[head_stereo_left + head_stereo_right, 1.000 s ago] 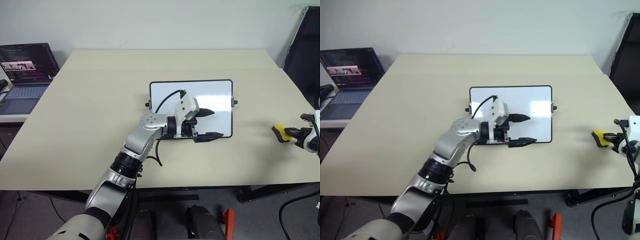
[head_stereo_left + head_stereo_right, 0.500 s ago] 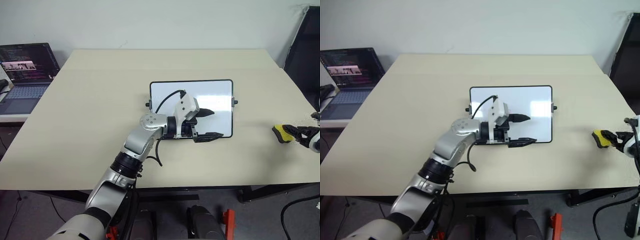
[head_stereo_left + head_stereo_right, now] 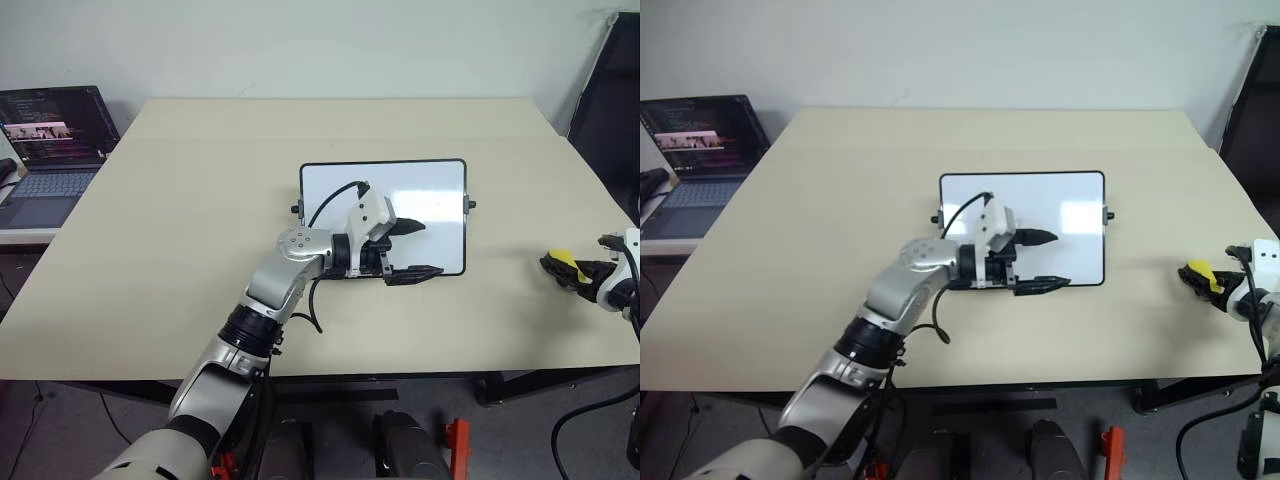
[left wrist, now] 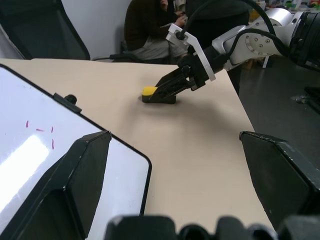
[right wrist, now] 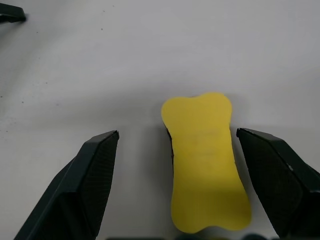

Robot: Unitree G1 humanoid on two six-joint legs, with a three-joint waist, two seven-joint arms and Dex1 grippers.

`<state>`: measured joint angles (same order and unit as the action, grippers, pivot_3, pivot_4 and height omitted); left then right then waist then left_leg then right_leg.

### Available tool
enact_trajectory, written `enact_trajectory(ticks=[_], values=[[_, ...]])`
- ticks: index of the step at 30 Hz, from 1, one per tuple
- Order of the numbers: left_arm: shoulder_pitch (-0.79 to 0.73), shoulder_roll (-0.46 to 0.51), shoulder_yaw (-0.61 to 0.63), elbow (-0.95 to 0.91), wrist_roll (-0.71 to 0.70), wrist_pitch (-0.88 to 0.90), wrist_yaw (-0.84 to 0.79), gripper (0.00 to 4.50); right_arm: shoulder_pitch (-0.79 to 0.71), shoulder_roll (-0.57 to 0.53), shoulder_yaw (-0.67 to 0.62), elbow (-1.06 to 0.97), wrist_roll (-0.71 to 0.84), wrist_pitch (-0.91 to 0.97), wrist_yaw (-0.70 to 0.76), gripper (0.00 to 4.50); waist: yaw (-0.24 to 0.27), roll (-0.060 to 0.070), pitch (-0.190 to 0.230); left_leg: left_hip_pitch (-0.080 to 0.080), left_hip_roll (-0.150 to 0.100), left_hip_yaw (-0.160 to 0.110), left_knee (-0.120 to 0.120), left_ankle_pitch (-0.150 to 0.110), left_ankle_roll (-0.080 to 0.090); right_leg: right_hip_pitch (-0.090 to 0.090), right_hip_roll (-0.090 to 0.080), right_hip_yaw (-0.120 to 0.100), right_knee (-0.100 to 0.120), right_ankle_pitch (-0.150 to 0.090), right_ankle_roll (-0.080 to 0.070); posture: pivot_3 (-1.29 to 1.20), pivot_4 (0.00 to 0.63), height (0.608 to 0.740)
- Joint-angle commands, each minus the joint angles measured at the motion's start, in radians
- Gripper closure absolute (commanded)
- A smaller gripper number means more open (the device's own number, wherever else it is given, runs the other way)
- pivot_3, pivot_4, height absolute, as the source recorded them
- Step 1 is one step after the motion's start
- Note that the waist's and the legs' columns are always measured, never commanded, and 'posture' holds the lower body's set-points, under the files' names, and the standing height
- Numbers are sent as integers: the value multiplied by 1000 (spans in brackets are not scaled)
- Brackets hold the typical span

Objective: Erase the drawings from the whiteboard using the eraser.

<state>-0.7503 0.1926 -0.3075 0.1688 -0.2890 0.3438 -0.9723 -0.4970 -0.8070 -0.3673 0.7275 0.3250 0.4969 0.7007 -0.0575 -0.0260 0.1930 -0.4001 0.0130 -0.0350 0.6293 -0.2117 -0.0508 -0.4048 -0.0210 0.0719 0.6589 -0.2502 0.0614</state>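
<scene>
Left wrist view catches faint red drawings [image 4: 40, 131] on the whiteboard [image 4: 30, 165].

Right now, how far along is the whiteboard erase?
Nothing erased: red drawings remain on the whiteboard. In hand: right gripper open, fingers either side of the yellow eraser lying on the table. Left gripper open over the board. Left: grasp, carry, wipe.

The whiteboard [image 3: 1060, 215] lies near the middle of the desk [image 3: 840, 200]. The left tool [image 3: 1050, 261] hovers over the board's near edge, fingers spread. At the desk's right edge, the right tool [image 3: 1200, 277] straddles the yellow eraser [image 3: 1201, 272].
</scene>
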Motion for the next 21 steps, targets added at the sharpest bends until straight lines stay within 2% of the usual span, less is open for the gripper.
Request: enact_trajectory(ticks=[1,4,7,12,14,19,21], values=[[-2,-1,21,-40,-7,0,0,0,-9,-4,-3,-9,-5,-32,-5,379,0,0,0,0,0,0,0,0,0,0,0,0,0,0,0,0,150,740],[0,2,22,-43,-8,1,1,0,-12,-4,-1,-1,-12,-42,-12,379,0,0,0,0,0,0,0,0,0,0,0,0,0,0,0,0,150,740],[1,4,21,-41,-5,1,3,0,-18,-4,-6,12,-17,-55,-22,962,0,0,0,0,0,0,0,0,0,0,0,0,0,0,0,0,150,740],[2,4,20,-43,-6,3,4,0,-23,-6,-15,24,-18,-75,-42,2794,0,0,0,0,0,0,0,0,0,0,0,0,0,0,0,0,150,740],[3,3,18,-45,-6,4,3,0,-22,-6,-19,23,-16,-80,-45,3292,0,0,0,0,0,0,0,0,0,0,0,0,0,0,0,0,150,740],[3,3,18,-45,-6,4,1,0,-13,-8,-44,-7,5,-79,-45,3304,0,0,0,0,0,0,0,0,0,0,0,0,0,0,0,0,150,740],[0,14,25,-46,-6,2,-3,0,7,-10,-65,-97,37,-55,-34,3304,0,0,0,0,0,0,0,0,0,0,0,0,0,0,0,0,150,740]])
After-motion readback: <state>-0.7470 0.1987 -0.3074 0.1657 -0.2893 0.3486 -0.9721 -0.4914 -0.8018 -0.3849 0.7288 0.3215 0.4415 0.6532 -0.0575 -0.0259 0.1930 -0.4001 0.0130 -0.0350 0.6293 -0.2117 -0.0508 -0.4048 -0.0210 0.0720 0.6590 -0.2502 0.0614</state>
